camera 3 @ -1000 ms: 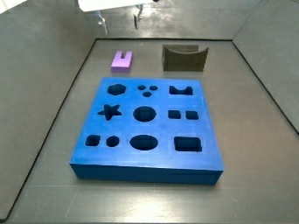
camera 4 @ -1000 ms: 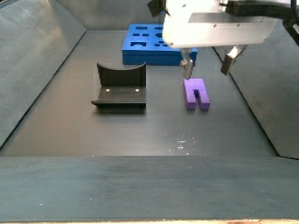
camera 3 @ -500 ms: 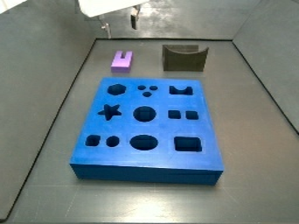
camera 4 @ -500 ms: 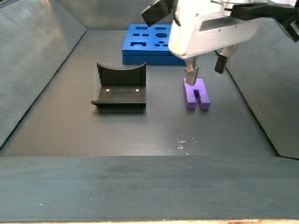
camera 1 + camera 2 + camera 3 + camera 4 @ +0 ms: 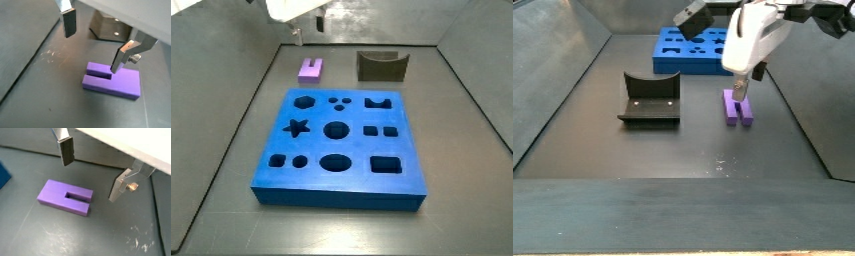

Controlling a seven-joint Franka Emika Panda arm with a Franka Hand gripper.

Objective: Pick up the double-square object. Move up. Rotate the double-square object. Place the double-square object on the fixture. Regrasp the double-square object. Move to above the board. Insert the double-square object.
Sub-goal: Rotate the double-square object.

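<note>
The double-square object [image 5: 310, 69] is a lilac block lying flat on the floor beside the board's far left corner; it shows in both wrist views [image 5: 112, 80] [image 5: 65, 197] and in a side view [image 5: 738, 107]. My gripper [image 5: 92, 44] hangs open just above it, empty, one finger [image 5: 69, 22] off to the block's side and the other finger [image 5: 121, 57] over its notch; it also shows in a wrist view [image 5: 91, 172] and in both side views [image 5: 750, 78] [image 5: 309, 27]. The dark fixture [image 5: 381, 66] stands next to the block. The blue board [image 5: 339, 145] lies in the middle.
Grey walls [image 5: 225, 110] enclose the floor on both sides. The fixture also shows in a side view [image 5: 649, 100] and in a wrist view [image 5: 110, 29]. The board's corner shows in a wrist view [image 5: 3, 174].
My gripper has turned about its vertical axis. The block, fixture and board have not moved.
</note>
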